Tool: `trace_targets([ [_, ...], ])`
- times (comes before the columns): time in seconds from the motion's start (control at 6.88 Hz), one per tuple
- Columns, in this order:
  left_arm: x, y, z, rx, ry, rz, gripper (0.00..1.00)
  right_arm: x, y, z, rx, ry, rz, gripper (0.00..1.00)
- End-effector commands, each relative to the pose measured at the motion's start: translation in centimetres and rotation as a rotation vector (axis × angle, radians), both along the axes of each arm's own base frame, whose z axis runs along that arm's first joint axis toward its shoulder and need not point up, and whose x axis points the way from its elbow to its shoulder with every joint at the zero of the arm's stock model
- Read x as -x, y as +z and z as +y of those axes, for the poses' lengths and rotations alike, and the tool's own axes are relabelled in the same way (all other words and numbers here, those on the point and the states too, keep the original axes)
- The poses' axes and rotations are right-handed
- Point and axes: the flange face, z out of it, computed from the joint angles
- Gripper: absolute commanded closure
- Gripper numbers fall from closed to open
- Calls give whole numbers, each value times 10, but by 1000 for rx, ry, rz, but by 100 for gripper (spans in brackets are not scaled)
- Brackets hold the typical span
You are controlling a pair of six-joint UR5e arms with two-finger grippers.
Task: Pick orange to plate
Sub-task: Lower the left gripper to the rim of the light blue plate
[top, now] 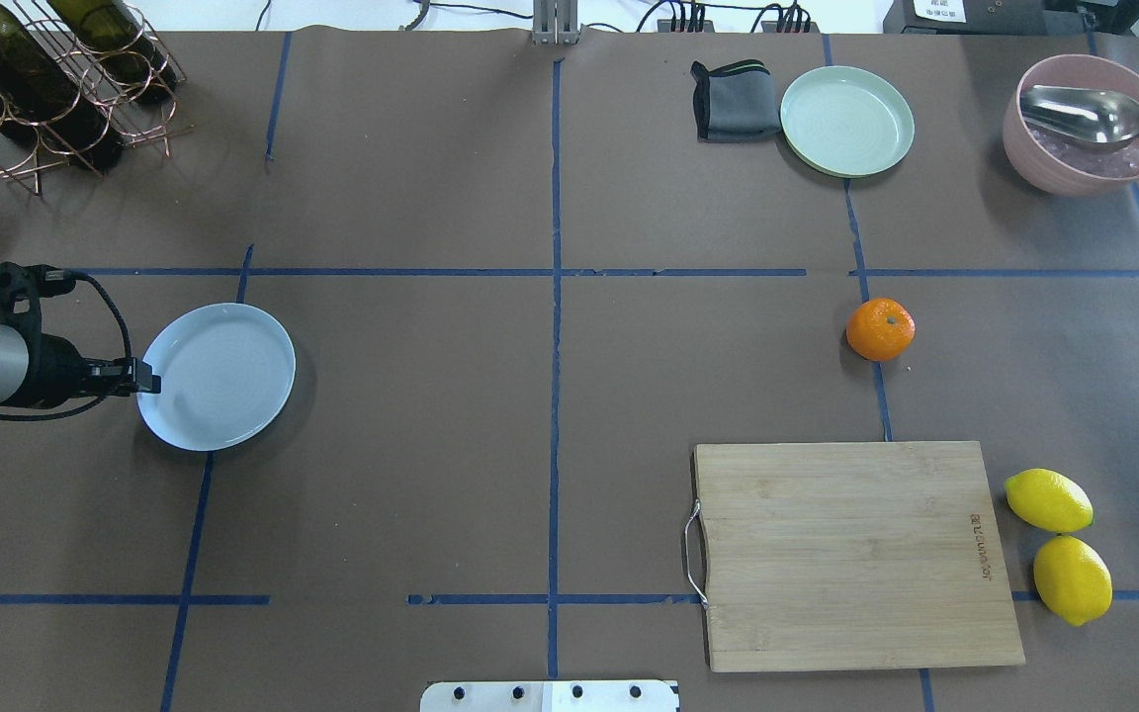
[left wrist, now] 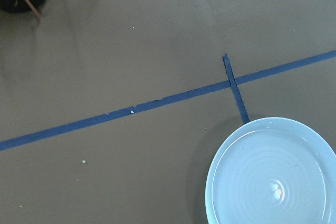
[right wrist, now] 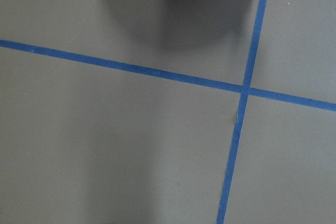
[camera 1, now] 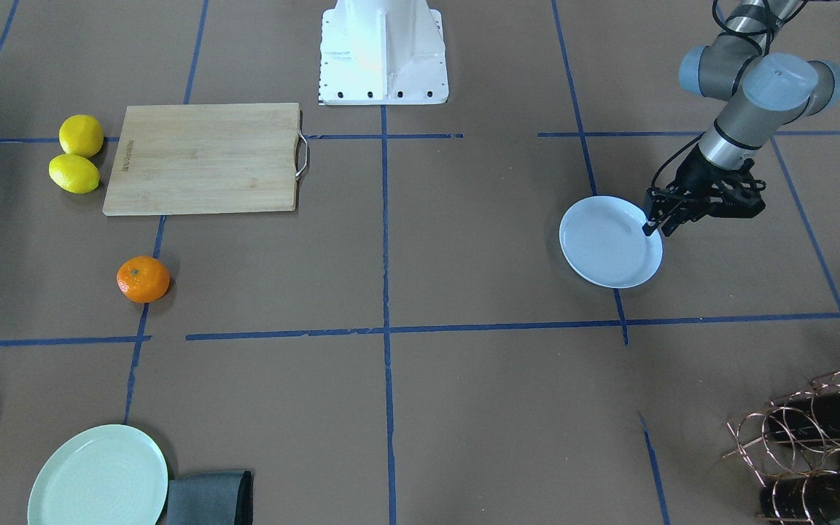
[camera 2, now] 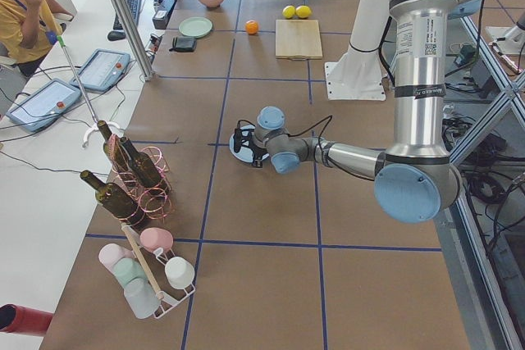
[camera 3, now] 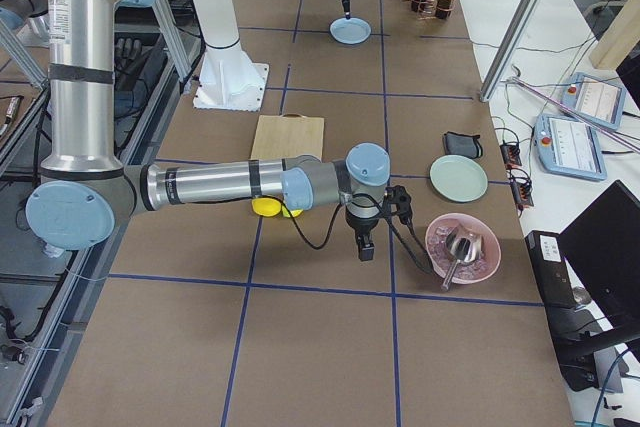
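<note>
Left claw (camera 1: 658, 226) meets the plate (camera 1: 602, 251) rim, grip unclear, probably to bring it toward the orange (camera 1: 143, 279) far left; right claw (camera 3: 366, 250) is open.

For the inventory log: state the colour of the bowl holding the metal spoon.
Pale pink bowl, shown best in the overhead exterior view.

Table (top: 431, 396): brown paper w/ blue tape grid. On it: bluish plate (top: 217, 376) at robot's left; orange (top: 880, 329) on a tape line, right; wood board (top: 851, 554) w/ 2 lemons (top: 1048, 500) just beside; mint plate (top: 846, 121) next to grey cloth (top: 733, 101); pink bowl (top: 1034, 163); wine rack (top: 45, 89).
</note>
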Motion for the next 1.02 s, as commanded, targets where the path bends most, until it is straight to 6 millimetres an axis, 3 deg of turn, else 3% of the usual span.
trace_targets([
  [0.0,-6,-1,-2,-2,0,0,100,0,0,0,1,0,0,0],
  [0.29,-6,-6,-2,-13,3,7,100,0,0,0,0,0,0,0],
  [0.58,-5,-65,-1,-76,7,93,100,0,-1,-1,-3,0,-1,0],
  [0.87,-41,-127,-36,-108,-13,154,100,0,-2,-1,-3,0,-1,0],
])
